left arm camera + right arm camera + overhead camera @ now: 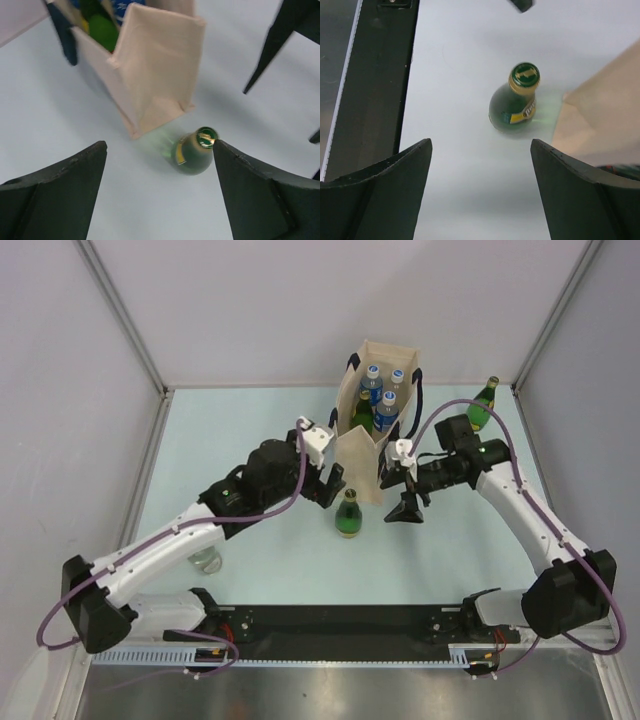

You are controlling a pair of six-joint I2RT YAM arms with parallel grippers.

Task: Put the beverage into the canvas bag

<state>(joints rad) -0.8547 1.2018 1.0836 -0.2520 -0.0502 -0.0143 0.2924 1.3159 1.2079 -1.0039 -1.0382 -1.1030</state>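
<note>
While the green bottle [348, 515] stands upright on the pale blue tabletop [250, 420] just in front of the canvas bag [358, 455], the left gripper [332, 487] and right gripper [406, 508] hover either side, jaws spread apart; white wall panels [300, 300] enclose the table

My overhead feed is bright and even, lit softly from above, with only faint shadows on the pale table [250, 430]. The wrist feeds are softer: the canvas bag [155, 75] blurs toward its top, the green bottle [194, 152] throws a pale green glow beside it, and the near fingers [375, 195] sit dark and unfocused.
</note>
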